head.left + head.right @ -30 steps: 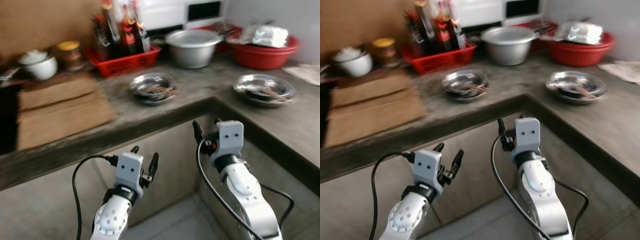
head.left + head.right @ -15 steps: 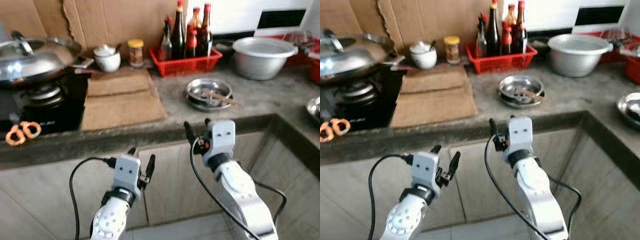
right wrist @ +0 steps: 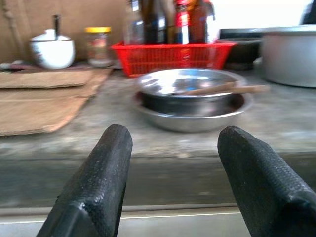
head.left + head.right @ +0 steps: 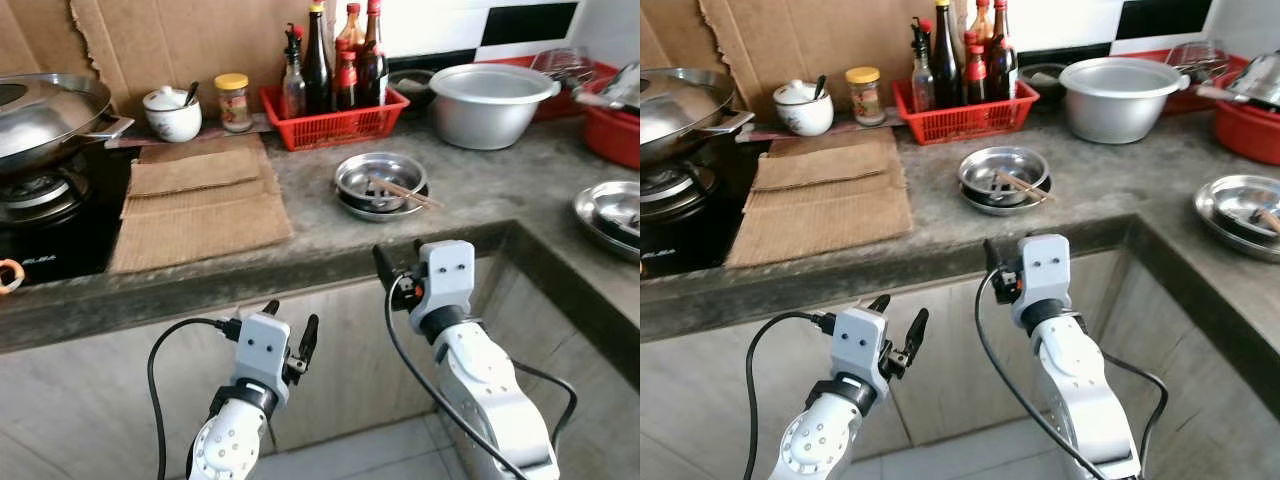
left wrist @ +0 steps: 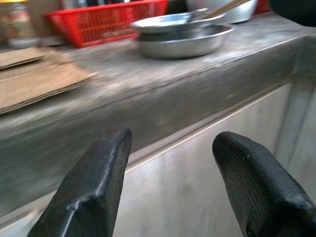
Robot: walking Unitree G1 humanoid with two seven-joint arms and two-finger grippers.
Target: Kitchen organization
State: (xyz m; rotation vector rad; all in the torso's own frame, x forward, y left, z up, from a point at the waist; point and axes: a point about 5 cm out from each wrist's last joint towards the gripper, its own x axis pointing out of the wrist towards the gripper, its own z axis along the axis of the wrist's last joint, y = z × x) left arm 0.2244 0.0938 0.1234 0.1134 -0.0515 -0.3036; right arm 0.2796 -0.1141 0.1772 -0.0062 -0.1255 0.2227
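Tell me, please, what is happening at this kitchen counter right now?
Nothing is being handled yet. The robot stands facing the grey counter, with both arms raised in front of the cabinet below its edge. The left gripper and right gripper are both open and hold nothing. The right one points at the stacked steel bowls with chopsticks resting in them. Behind those sit a red basket of bottles and a large metal pot.

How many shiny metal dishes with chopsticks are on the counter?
2. One steel dish sits mid-counter in front of the red basket; the other steel dish is on the right counter, partly cut off by the frame.
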